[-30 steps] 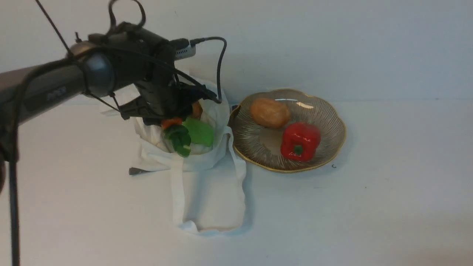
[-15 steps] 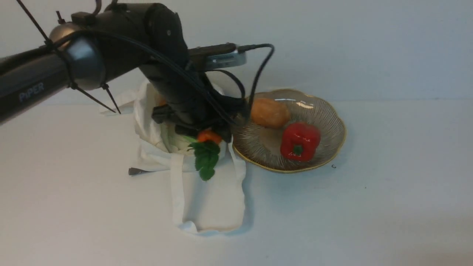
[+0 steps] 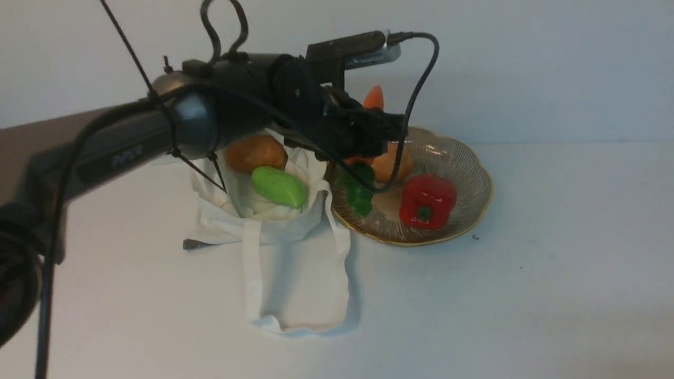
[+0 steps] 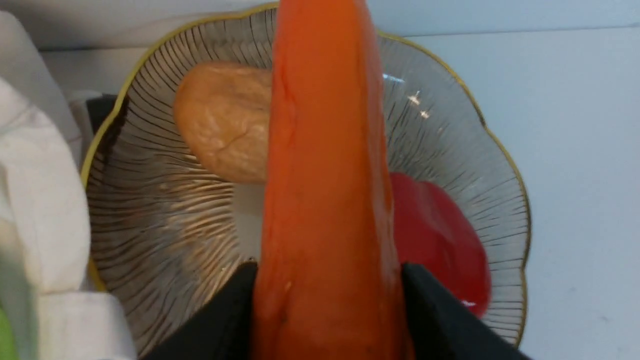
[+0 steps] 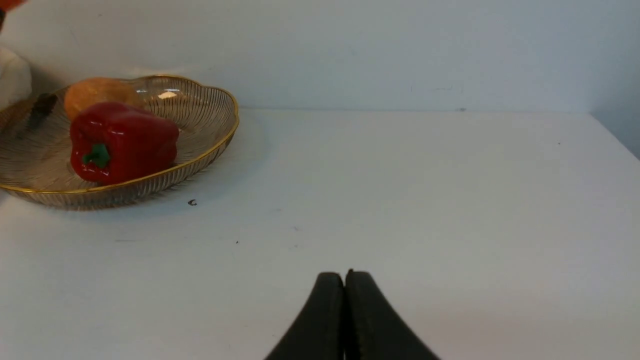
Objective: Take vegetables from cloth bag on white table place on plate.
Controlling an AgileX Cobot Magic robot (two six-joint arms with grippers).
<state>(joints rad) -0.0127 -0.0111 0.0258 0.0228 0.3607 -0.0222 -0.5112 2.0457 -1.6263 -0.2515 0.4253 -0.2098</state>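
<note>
Front view: left gripper [image 3: 371, 131] clenched on carrot [image 3: 373, 98], orange tip up, green leaves hanging over near-left rim of plate [image 3: 468, 158]. On plate, red pepper [image 3: 427, 201] and brown potato [image 3: 395, 163], just beside each other. Just left of plate, bag [image 3: 295, 284], mouth open, straps laid flat toward camera on table [image 3: 526, 295]. In bag mouth, green vegetable [image 3: 279, 187] and second potato [image 3: 256, 152], side by side. Small dark object [image 3: 192, 243] at bag's left edge, too small to identify.

Left wrist view: carrot filling centre of frame, gripped low between two black fingers [image 4: 440, 320]. Beyond it, plate with potato and pepper partly hidden behind carrot. White bag cloth at plate's side.

Right wrist view: right gripper [image 5: 345, 312] empty, fingers pressed together, low over table, well apart from plate. Pepper on its side, green stem toward this camera, potato just behind it.
</note>
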